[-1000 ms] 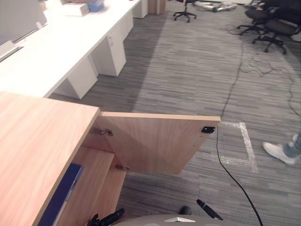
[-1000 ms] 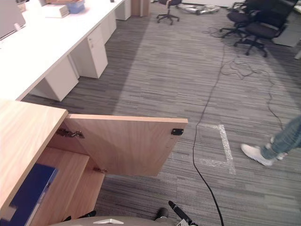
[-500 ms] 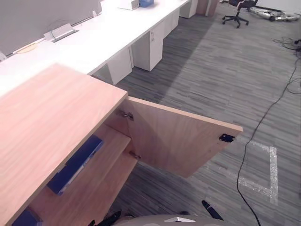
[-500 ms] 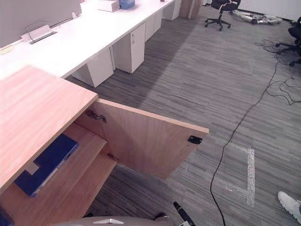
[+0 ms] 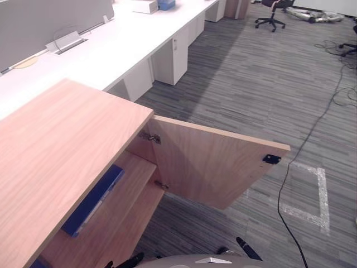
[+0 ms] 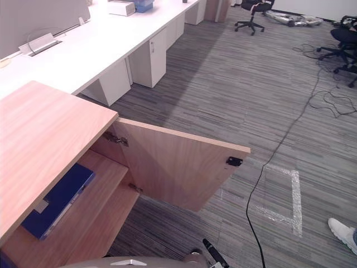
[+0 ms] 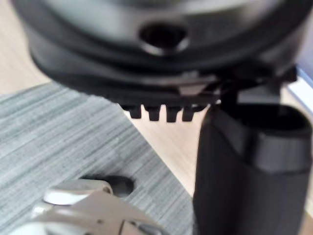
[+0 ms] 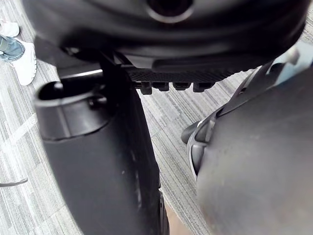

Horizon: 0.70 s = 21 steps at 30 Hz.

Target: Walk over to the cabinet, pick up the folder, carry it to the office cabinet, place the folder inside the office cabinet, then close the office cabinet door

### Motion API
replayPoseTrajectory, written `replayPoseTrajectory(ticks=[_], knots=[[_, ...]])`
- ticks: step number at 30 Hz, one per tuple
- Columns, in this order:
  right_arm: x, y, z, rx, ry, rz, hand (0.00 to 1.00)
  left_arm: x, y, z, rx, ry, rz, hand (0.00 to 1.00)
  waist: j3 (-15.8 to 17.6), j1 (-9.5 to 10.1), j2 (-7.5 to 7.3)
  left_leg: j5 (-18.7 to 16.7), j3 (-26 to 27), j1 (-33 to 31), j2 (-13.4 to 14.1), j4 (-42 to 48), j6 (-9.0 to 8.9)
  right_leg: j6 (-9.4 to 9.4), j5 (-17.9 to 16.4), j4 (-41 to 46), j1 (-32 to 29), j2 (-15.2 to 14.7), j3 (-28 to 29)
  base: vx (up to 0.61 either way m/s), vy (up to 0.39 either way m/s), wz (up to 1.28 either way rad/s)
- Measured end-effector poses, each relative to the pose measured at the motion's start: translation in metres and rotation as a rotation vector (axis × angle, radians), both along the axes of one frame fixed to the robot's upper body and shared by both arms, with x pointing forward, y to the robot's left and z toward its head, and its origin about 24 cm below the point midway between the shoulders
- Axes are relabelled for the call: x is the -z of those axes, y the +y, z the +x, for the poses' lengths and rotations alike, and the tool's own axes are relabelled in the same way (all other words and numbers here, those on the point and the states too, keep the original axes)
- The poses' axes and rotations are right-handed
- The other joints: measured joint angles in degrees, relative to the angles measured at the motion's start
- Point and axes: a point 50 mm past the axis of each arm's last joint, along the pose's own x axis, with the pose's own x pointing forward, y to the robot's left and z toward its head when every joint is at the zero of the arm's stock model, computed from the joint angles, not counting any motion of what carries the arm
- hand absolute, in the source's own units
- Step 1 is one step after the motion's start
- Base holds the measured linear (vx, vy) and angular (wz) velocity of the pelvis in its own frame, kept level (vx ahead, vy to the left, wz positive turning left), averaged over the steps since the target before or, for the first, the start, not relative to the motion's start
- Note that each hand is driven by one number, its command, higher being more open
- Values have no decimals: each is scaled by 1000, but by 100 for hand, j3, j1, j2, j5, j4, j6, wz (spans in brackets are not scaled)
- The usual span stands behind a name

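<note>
Lying flat on the upper shelf of the office cabinet, the blue folder is already inside, nearer the shelf's far end. The cabinet door stands wide open, swung out to the right over the carpet, its black latch at the free edge.

Compared with a second ago, the whole picture has swung: the cabinet top and the shelf now take up much more of the left side, and the white table beyond runs further into view. That is the head camera turning, not the things moving. The folder and the door keep the same places relative to the cabinet.

The left hand and the right hand hang low at the near edge, fingers relaxed and holding nothing.

By this reading the placing is done and only the closing remains. The robot seems to be squaring up to the cabinet, and a hand must next reach the door's far face and push it left.
</note>
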Motion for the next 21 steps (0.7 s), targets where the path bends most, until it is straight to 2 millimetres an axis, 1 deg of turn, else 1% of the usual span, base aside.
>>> replayPoseTrajectory(ticks=[1, 3, 4, 5, 6, 7, 8, 9, 10, 11, 13, 15, 18, 21], knots=[[0, -1, 0, 0, 1, -3, 100, -1, 1, 2, -2, -8, 4, 100, 3, -5, -14, -172, 53, -108, 67, 291, 13, 40, 26, -54, 0, 0, 33, -61, -24, -24], [0, -2, -3, -3, 5, -6, 100, -1, 2, 2, -13, -13, 6, 100, -10, -2, -20, -349, 155, -218, 112, 594, 30, 104, 67, -202, 16, 15, 47, -79, -7, -34], [0, -2, -3, -12, 8, -6, 100, -1, 2, 2, -23, -13, 6, 100, -10, 13, -21, -423, 266, -252, 155, 723, 24, 75, 78, -331, 1, 43, 56, -97, 8, -37], [0, -2, -2, -19, 5, -6, 100, -1, 2, 1, -32, -13, 6, 100, -28, 30, -15, -438, 348, -273, 186, 752, 25, -19, 17, -374, -21, 53, 29, -94, 12, -51], [0, -2, -2, -19, 6, -5, 100, 0, 0, -1, -50, -11, 2, 100, -58, 93, 4, -430, 512, -268, 237, 708, 14, -162, -78, -381, -58, 24, -287, -46, 18, -69], [0, 0, -2, -27, 9, -1, 100, 0, -2, -3, -61, -8, 0, 100, -116, 166, -21, -404, 706, -263, 275, 633, -17, -144, -41, -511, -52, 8, -574, 4, 17, -76], [0, 2, -1, -36, 8, 2, 100, 0, -1, -3, -71, -9, 1, 100, -129, 189, -45, -393, 790, -267, 296, 625, -36, -105, 43, -613, -46, 40, -619, 67, -22, -77], [1, 6, 1, -47, 4, 11, 100, 0, 1, -4, -89, -9, 5, 100, -148, 219, -137, -390, 922, -244, 314, 635, -79, -64, 369, -875, -35, 127, -517, 59, -49, -53], [1, 7, 1, -49, 3, 15, 100, 0, 2, -5, -94, -7, 7, 100, -155, 221, -181, -392, 984, -207, 322, 635, -104, 25, 533, -963, -18, 162, -436, 67, -89, -57], [1, 7, 1, -55, 4, 15, 100, 0, 2, -7, -104, -1, 7, 100, -159, 220, -181, -388, 1059, -104, 384, 625, -158, 86, 582, -1064, 51, 268, -345, 44, -75, -42], [1, 6, -2, -50, 9, 10, 100, 0, 1, -7, -109, 4, 12, 100, -247, 147, -149, -378, 1112, -43, 474, 565, -247, 81, 578, -1150, 79, 443, -262, 42, -66, -29], [1, 3, -4, -38, 12, 5, 100, 0, 1, -4, -102, -2, 12, 100, -251, 135, -135, -346, 1123, 35, 546, 500, -307, 65, 569, -1221, 140, 520, -259, 30, -23, -9], [0, -6, -8, 9, 18, -11, 100, 0, 0, -2, -84, -4, 12, 100, -260, 136, -112, -330, 1086, 122, 592, 425, -334, 28, 541, -1259, 224, 597, -261, 3, 34, -3], [-4, -20, -4, 5, 10, -55, 100, -1, 0, 4, -43, -12, 18, 100, -263, 144, -112, -331, 1039, 121, 562, 416, -334, 26, 539, -1261, 234, 596, -262, -36, 84, 4]])
